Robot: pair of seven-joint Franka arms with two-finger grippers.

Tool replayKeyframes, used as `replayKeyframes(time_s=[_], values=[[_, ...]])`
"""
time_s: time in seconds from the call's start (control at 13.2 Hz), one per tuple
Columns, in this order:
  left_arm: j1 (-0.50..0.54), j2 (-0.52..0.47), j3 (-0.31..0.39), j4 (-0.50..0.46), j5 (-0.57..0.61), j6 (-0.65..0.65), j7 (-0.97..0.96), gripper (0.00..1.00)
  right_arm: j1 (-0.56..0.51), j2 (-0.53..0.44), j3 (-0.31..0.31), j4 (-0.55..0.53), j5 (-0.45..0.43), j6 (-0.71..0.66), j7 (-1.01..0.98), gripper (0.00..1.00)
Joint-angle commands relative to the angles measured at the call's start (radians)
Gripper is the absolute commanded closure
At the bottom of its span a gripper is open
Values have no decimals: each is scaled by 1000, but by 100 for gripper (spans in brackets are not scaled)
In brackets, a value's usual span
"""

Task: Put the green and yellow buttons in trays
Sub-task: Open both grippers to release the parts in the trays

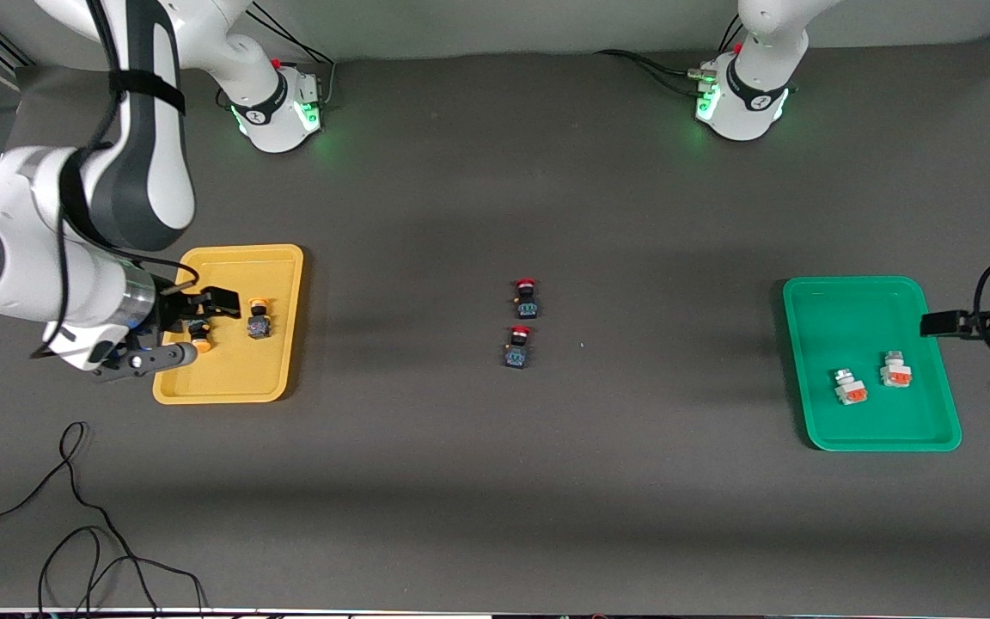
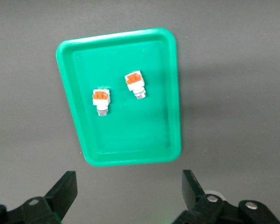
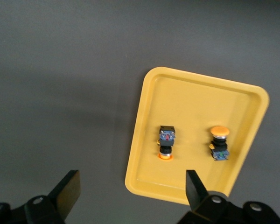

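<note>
Two dark-bodied buttons with orange-yellow caps lie in the yellow tray. They also show in the right wrist view on that tray. My right gripper is open and empty above the tray's edge at the right arm's end. Two white-grey buttons with orange-red blocks lie in the green tray, as the left wrist view shows. My left gripper is open and empty, over the table beside the green tray.
Two dark-bodied buttons with red caps lie on the grey table mid-way between the trays. A loose black cable lies near the front edge at the right arm's end.
</note>
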State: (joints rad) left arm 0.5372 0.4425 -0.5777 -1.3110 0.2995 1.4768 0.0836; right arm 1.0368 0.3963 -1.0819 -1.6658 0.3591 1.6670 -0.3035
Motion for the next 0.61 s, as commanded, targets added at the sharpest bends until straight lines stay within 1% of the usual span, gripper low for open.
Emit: replayKeyframes(time_s=[0.0, 0.08, 0.15, 0.23, 0.3, 0.38, 0.53], values=[[-9, 21, -22, 105, -29, -76, 18, 0, 6, -5, -10, 78, -54, -76, 30, 0], [-9, 21, -42, 119, -33, -95, 12, 0, 8, -19, -9, 87, -75, -78, 32, 0], [-11, 21, -65, 154, -33, -119, 7, 0, 6, -46, 0, 90, -110, -78, 64, 0], [-14, 21, -80, 188, -31, -145, 4, 0, 5, -82, 25, 89, -150, -78, 114, 0], [-29, 22, -79, 203, -27, -170, 2, 0, -13, -118, 80, 84, -181, -78, 163, 0], [-48, 22, -67, 205, -23, -179, 2, 0, -55, -155, 130, 77, -209, -78, 205, 0], [-37, 22, -64, 207, -23, -179, 8, 0, -160, -232, 264, 35, -252, -78, 266, 0]])
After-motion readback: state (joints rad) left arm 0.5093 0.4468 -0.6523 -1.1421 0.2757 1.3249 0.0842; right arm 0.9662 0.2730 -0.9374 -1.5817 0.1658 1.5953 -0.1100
